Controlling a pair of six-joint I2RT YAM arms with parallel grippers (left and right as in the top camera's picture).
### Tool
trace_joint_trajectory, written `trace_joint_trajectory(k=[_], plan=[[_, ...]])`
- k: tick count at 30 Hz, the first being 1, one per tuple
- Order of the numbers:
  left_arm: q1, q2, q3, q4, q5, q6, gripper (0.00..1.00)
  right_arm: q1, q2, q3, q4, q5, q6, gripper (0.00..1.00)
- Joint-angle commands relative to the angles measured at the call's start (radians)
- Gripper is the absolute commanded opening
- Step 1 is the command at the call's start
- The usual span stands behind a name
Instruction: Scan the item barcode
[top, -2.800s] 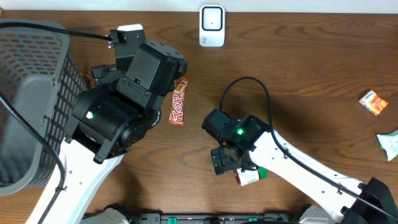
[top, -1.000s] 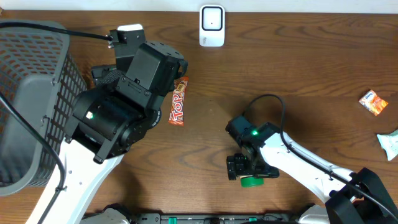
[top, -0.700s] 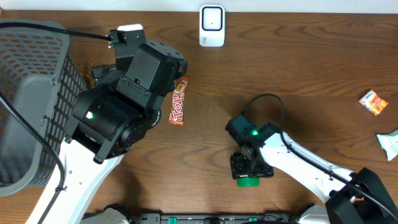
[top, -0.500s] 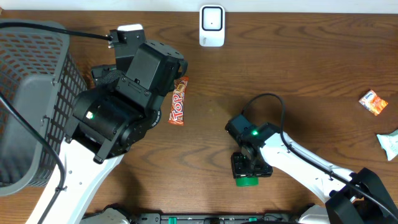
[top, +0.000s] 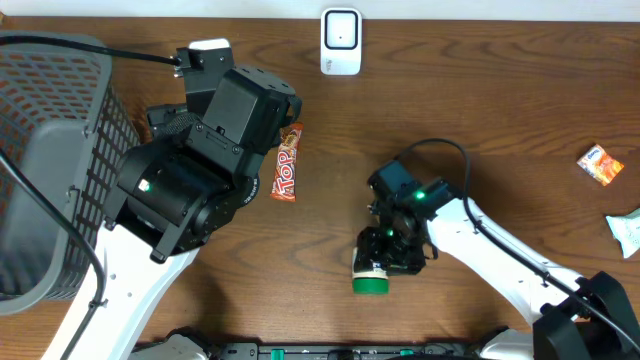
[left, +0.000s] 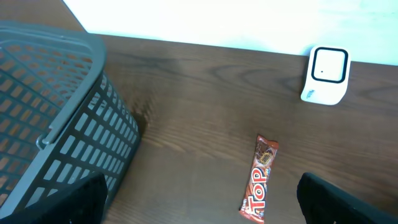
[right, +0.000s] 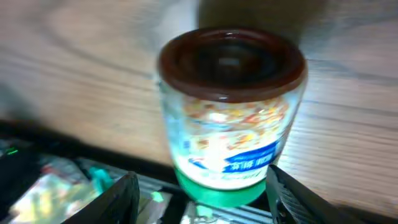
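Note:
The item is a small clear jar (top: 371, 280) with a green lid, a blue-and-white label and a brown base (right: 231, 99). My right gripper (right: 208, 202) is partly open around it near the lid end, and its fingers (right: 118, 199) flank the jar. In the overhead view the right gripper (top: 392, 250) is around the jar near the table's front edge, lid toward the front. The white barcode scanner (top: 340, 41) stands at the back edge, also seen from the left wrist (left: 326, 74). My left gripper (left: 205, 211) is open and holds nothing, above a Top candy bar (left: 259, 179).
A grey mesh basket (top: 60, 160) fills the left side. The Top candy bar (top: 287, 162) lies beside the left arm (top: 200, 160). An orange packet (top: 600, 165) and a white-green packet (top: 625, 232) lie at the far right.
The right gripper partly closed around the jar, moved lower and turned. The green lid now points front-left. The left arm has not moved.

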Motion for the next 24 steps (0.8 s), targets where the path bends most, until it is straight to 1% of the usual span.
trace_joint_trajectory(k=[1, 4, 6, 7, 9, 12, 16, 22, 24], plan=[[0.003, -0.001, 0.008, -0.001, -0.015, 0.006, 0.98, -0.021, -0.004, 0.017, -0.003, -0.051, -0.024, 0.64], [0.003, -0.001, 0.008, -0.001, -0.015, 0.005, 0.98, -0.021, -0.003, 0.017, 0.017, 0.059, -0.056, 0.83], [0.003, -0.001, 0.008, -0.001, -0.015, 0.005, 0.98, -0.012, -0.003, 0.017, 0.044, 0.172, -0.083, 0.99], [0.003, -0.001, 0.008, -0.001, -0.015, 0.005, 0.98, -0.011, -0.003, 0.017, 0.045, 0.206, -0.074, 0.99], [0.003, -0.001, 0.008, -0.001, -0.015, 0.006, 0.98, -0.012, -0.001, 0.016, 0.027, 0.25, -0.009, 0.99], [0.003, -0.001, 0.008, -0.001, -0.015, 0.005, 0.98, -0.011, 0.016, 0.005, 0.014, 0.252, 0.059, 0.99], [0.003, -0.001, 0.008, -0.001, -0.015, 0.006, 0.98, 0.0, 0.049, -0.025, 0.028, 0.236, 0.079, 0.99], [0.003, -0.001, 0.008, -0.001, -0.015, 0.005, 0.98, 0.047, 0.105, -0.032, 0.084, 0.207, 0.099, 0.91], [0.003, -0.001, 0.008, -0.001, -0.015, 0.005, 0.98, 0.057, 0.122, -0.032, 0.1, 0.207, 0.101, 0.85]])
